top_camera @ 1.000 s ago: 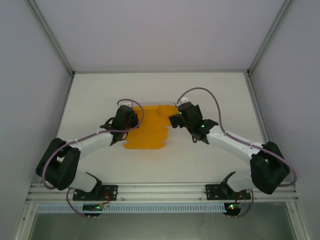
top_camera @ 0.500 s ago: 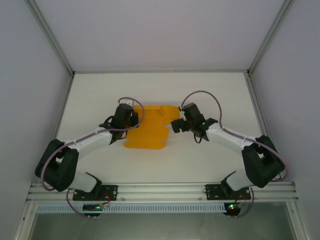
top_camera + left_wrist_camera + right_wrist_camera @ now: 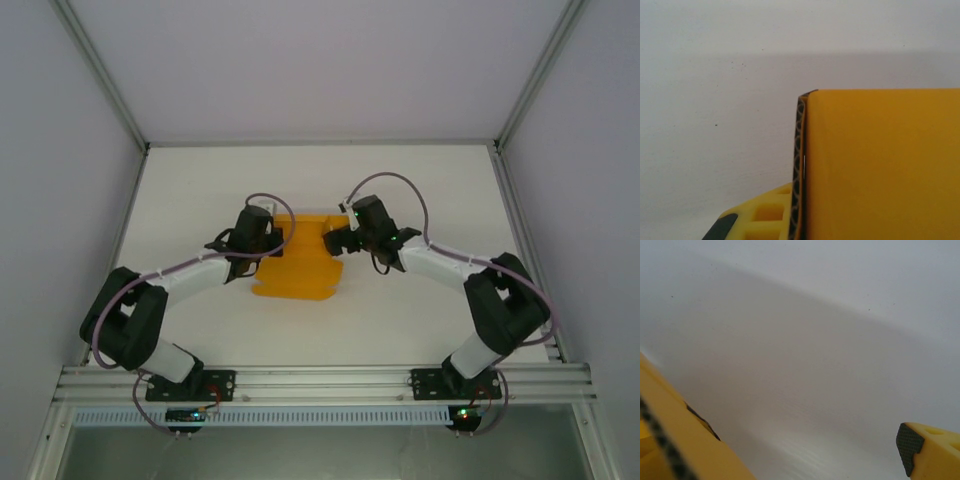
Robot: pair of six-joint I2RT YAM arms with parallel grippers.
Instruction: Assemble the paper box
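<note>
The paper box [image 3: 298,268] is an orange-yellow die-cut sheet lying mid-table between the two arms. My left gripper [image 3: 262,238] sits at the sheet's upper left edge. In the left wrist view a flap of the paper box [image 3: 880,165] stands upright against the yellow finger of my left gripper [image 3: 807,165], which is shut on it; the other finger is hidden behind the card. My right gripper [image 3: 335,240] is at the sheet's upper right edge. In the right wrist view my right gripper [image 3: 800,430] is open, with bare table between its fingers.
The white table [image 3: 420,190] is walled in by a grey enclosure with metal corner posts [image 3: 100,75]. An aluminium rail [image 3: 320,380] runs along the near edge, carrying both arm bases. Purple cables loop over each wrist.
My right gripper has swung left and away from the near edge, onto the sheet's right edge, and the sheet looks narrower on that side. My left gripper has shifted slightly right with its flap.
</note>
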